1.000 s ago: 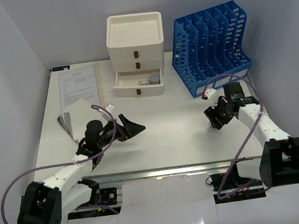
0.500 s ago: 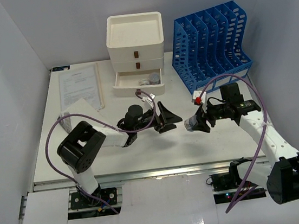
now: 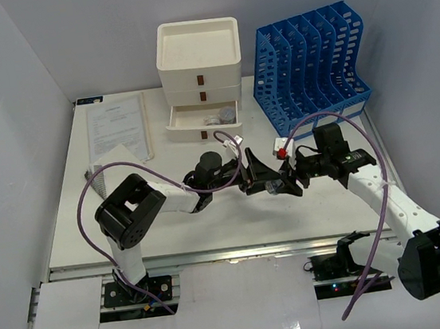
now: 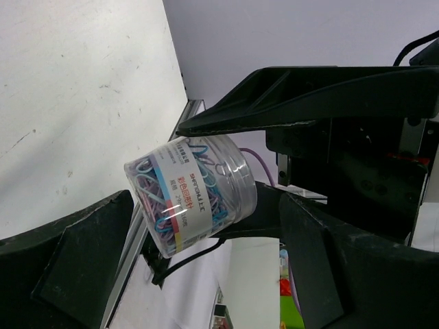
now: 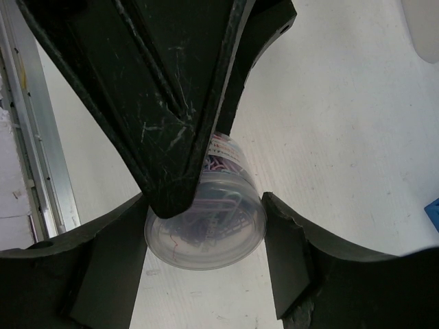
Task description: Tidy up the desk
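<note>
Right claw closed on a clear tub of coloured paper clips, one finger pressed to each side of it. Left claw spread wide, tip to tip with the right claw, its fingers straddling the same tub without a visible grip. The white surface lies below both claws. Beyond the left claw stands a cream drawer box with its bottom drawer pulled out; beyond the right claw, a blue file rack.
</note>
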You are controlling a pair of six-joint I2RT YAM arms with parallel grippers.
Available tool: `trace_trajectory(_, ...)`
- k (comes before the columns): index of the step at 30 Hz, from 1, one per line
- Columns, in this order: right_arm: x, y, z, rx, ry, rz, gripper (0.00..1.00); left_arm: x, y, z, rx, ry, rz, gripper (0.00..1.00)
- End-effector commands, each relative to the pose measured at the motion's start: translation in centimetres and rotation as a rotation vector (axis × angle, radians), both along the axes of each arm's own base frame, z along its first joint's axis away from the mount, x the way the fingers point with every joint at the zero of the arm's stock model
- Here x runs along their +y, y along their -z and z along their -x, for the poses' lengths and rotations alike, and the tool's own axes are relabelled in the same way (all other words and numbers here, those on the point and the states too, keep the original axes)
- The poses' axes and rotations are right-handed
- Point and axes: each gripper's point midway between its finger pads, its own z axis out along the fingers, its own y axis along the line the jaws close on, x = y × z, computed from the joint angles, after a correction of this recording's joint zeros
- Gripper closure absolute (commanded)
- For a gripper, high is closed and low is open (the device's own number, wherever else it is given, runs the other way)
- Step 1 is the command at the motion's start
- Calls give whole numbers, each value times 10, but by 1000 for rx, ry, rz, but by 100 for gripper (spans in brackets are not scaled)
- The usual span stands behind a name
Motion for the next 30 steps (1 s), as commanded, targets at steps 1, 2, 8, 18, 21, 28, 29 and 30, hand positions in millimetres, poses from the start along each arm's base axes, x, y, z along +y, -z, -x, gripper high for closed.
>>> trace_trajectory(1, 8, -8, -6, -45, -17, -1, 89, -9, -15, 3, -35, 30, 25, 2)
trace_trajectory(2, 10, -9, -6, -50, -22, 6, 89, -10, -11, 2, -29, 31, 8, 3)
trace_trajectory(8, 13, -7, -9, -67, -25, 56, 81, -15, 7, 0, -10, 34, -83, 32)
trace_trajectory(18, 4, -6, -18, -116, 36, 108, 6, -11, 26, -6, -40, 27, -231, 88)
trace_trajectory(21, -3, -12, -21, -157, 58, 116, 10, 6, 47, -22, -40, -30, -345, 91)
trace_trajectory(28, -17, -14, -15, -179, 75, 62, 10, 84, 62, -92, -41, -222, -464, 100)
trace_trajectory(29, -19, -13, -14, -177, 81, 53, 10, 96, 55, -107, -70, -252, -484, 100)
trace_trajectory(30, -22, -12, -14, -174, 90, 43, 10, 106, 46, -122, -111, -281, -512, 100)
